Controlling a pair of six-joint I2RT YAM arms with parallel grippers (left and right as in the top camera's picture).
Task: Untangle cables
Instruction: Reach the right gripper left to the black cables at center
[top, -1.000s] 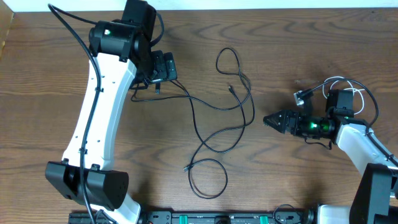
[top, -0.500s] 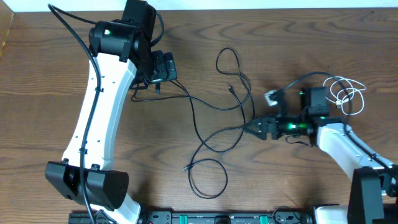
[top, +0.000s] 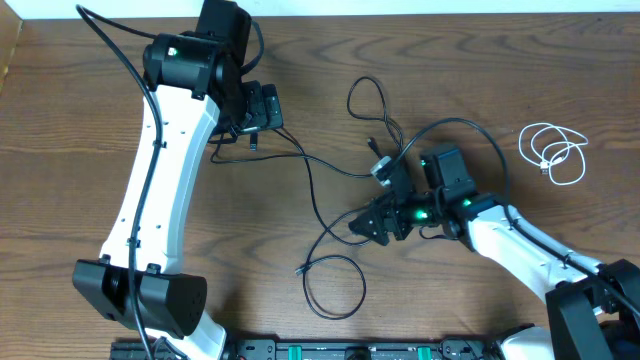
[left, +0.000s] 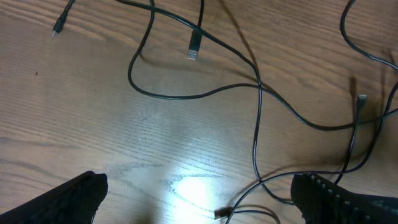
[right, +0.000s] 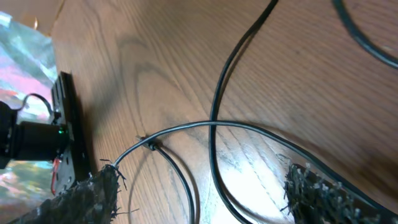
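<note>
The thin black cables (left: 256, 127) are spread in loose, crossing loops over the middle of the brown wooden desk (top: 500, 60). The short white cable (top: 555, 152) is coiled well apart at the right. The right pincer (top: 360, 226) is seen open, with black strands between its fingers. The left pincer (top: 262, 108) is also spread wide, with nothing gripped.

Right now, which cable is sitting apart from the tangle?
The white cable, coiled alone at the far right. The black cables all cross each other in the middle.
</note>
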